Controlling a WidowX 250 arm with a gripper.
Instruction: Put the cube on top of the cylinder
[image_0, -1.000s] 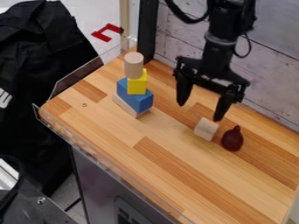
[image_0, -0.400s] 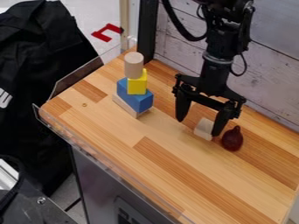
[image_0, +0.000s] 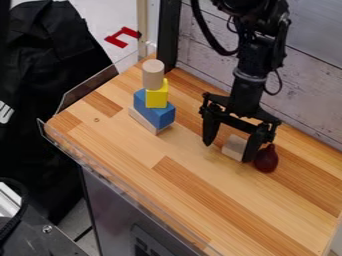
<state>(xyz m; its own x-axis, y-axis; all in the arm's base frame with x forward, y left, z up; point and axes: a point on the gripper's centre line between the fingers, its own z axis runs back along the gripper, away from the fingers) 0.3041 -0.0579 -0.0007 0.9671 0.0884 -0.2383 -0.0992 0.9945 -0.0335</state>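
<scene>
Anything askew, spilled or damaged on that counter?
No spill or damage visible. One slight oddity: the wooden cylinder stands upright atop the stack, but sits a little off-centre on the yellow block, toward the picture's left.

Yellow blk (image_0: 157, 98) on blue blk (image_0: 154, 109), w/ a pale blk (image_0: 148, 124) under that, all on the wood ctr (image_0: 127, 150); dk red pear-shaped item (image_0: 266, 161) on the same ctr, toward view's R side. Clear panel (image_0: 90, 90) along ctr's far L edge, blk. post (image_0: 168, 37) & whitewashed plank wall (image_0: 310, 90) behind. Blk. cloth (image_0: 50, 60) at L, red pc. (image_0: 117, 41) on pale flr (image_0: 110, 15), gray cab. (image_0: 117, 210) below ctr.
</scene>
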